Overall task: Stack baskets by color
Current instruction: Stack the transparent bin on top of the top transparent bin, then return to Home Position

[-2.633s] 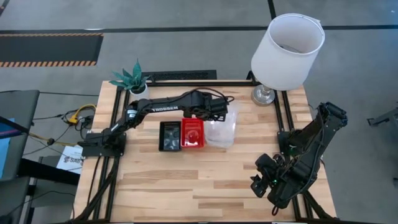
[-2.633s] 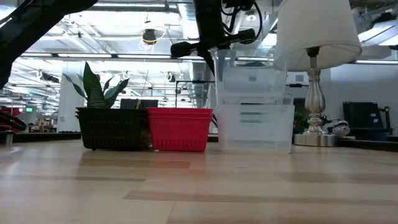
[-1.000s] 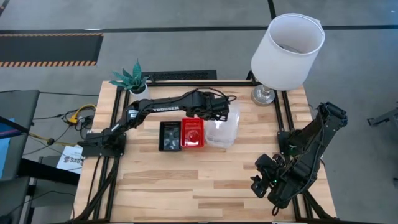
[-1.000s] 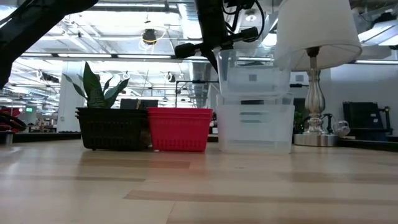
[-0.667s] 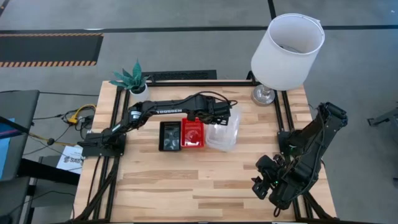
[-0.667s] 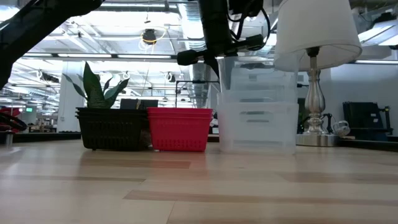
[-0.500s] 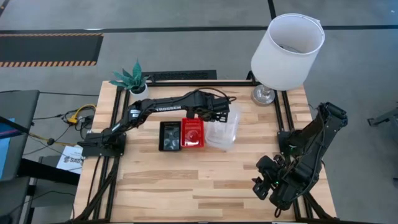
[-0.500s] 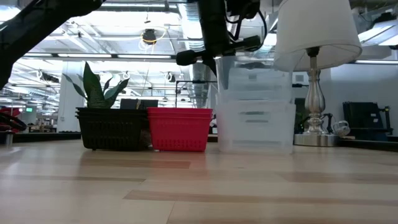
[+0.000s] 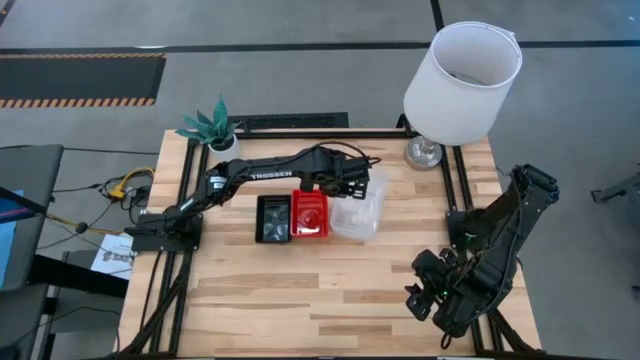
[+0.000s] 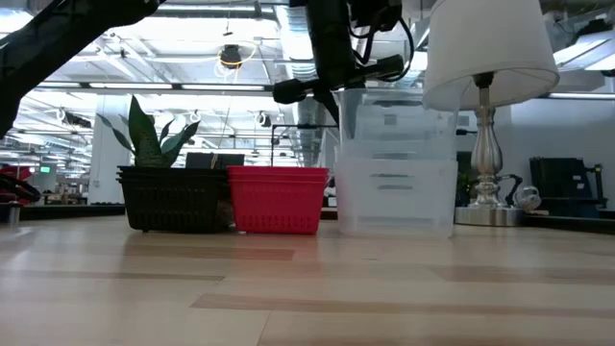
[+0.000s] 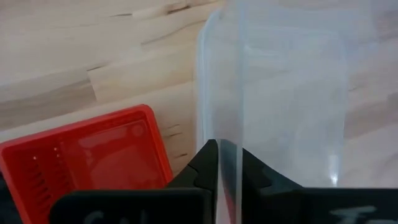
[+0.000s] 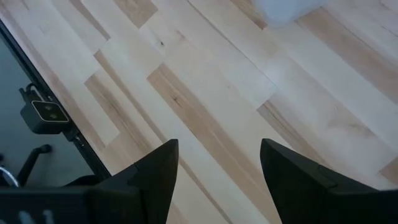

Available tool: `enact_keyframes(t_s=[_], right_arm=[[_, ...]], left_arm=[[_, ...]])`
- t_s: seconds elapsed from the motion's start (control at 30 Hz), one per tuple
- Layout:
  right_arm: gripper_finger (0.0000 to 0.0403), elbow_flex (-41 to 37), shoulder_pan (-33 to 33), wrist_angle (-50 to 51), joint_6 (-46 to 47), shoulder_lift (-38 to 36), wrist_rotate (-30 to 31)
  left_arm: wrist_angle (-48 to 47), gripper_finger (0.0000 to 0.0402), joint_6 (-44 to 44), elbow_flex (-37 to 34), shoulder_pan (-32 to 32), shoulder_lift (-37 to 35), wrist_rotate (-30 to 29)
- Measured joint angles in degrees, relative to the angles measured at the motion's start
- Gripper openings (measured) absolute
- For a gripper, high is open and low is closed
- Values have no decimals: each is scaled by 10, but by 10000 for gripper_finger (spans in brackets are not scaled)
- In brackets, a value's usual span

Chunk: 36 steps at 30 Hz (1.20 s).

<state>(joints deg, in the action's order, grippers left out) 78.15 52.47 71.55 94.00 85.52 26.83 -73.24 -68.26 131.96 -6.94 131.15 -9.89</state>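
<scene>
A black basket (image 9: 272, 218) and a red basket (image 9: 309, 214) stand side by side mid-table, each on its bottom. To their right stands a stack of clear baskets (image 9: 357, 212). My left gripper (image 11: 229, 163) is shut on the topmost clear basket (image 10: 396, 113), whose lower part sits down inside the clear ones beneath (image 10: 394, 197). My right gripper (image 12: 217, 180) hangs open over bare wood at the table's near right corner. My left gripper pinches the top clear basket's side wall (image 11: 229, 144), on the side next to the red basket (image 11: 93, 155). One finger (image 11: 208, 165) is outside the wall and the other (image 11: 252, 174) is inside. The fingers come steeply from above. The basket stays upright on the clear stack.
A lamp with a white shade (image 9: 462, 70) stands at the far right on its metal foot (image 9: 424, 152). A small potted plant (image 9: 212, 128) is at the far left corner. The near half of the tabletop (image 9: 320, 300) is bare wood.
My left gripper has come down a little with the clear basket. The basket has sunk deeper into the clear stack and sits more level than before. The red and black baskets have kept their places.
</scene>
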Motion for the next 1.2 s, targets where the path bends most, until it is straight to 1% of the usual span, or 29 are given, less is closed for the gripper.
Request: enact_keyframes(t_s=[0.1, 0.37, 0.5, 0.67, 0.77, 0.87, 0.97, 1.03, 1.2], right_arm=[[249, 0, 0, 0, 0, 0, 0], [249, 0, 0, 0, 0, 0, 0], [249, 0, 0, 0, 0, 0, 0], [249, 0, 0, -5, 4, 0, 0], [249, 0, 0, -5, 2, 0, 0], [249, 0, -1, -4, -1, 0, 0], [249, 0, -8, -7, -22, -7, 0], [249, 7, -19, -6, -40, -12, 1], [249, 47, -58, 0, -133, -41, 12]], left_arm=[[-5, 30, -4, 0, 0, 0, 0], [18, 130, 6, 0, 1, 1, 3], [23, 164, -19, 0, 1, 1, 7], [21, 180, 16, 1, 0, 0, 8], [-2, 184, 53, 28, -2, 0, 6], [-19, 187, 64, 21, -2, -27, 12], [-44, 188, 71, 24, -1, -44, 26], [-46, 188, 95, 25, 3, -61, 28], [-44, 188, 142, 28, 13, -127, 68]])
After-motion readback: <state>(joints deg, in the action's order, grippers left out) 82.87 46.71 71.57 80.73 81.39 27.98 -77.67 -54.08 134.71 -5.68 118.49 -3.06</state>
